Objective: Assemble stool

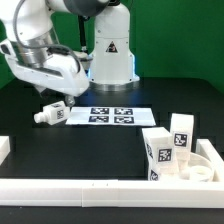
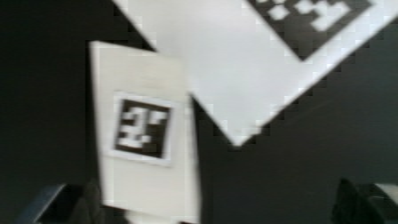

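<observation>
One white stool leg lies flat on the black table beside the marker board. My gripper hangs just above it, open and holding nothing. In the wrist view the leg shows its square tag, and its end reaches between my open fingers, closer to one finger than the other; midway between them is bare black table. The round seat rests at the exterior view's right, against the rails. Two more legs stand upright on or by it.
A long white rail runs along the front, with shorter rails at the exterior view's left and right. A corner of the marker board lies close to the leg. The robot base stands behind.
</observation>
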Controlling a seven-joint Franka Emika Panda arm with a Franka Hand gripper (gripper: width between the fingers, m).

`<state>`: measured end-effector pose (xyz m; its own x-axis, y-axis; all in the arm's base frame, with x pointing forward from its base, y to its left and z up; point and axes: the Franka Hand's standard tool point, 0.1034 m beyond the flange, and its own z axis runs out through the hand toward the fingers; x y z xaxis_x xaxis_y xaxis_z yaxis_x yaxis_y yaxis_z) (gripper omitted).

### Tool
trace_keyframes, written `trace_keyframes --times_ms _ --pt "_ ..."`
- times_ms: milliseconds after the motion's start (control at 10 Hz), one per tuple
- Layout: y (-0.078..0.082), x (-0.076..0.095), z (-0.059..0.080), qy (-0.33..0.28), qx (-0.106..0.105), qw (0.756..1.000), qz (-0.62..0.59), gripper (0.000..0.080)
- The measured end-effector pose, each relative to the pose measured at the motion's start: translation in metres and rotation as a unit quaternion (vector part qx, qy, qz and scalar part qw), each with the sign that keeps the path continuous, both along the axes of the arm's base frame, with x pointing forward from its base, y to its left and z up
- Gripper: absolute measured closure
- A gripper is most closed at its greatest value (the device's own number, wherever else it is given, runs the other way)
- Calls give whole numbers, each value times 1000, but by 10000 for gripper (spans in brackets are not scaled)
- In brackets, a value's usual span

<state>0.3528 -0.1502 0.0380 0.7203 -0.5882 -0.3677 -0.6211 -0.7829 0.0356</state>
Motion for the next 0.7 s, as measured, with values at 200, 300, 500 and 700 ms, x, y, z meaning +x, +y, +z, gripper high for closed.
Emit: trace_keyframes --times_ms 200,300,500,700 --pt "2 -13 -20 0 -17 1000 -6 151" --pt "6 -13 -24 -2 -18 1000 -11 151" --pt "6 -2 -22 -10 -26 1000 -15 181" --pt "6 -3 -23 -8 -26 999 -17 360"
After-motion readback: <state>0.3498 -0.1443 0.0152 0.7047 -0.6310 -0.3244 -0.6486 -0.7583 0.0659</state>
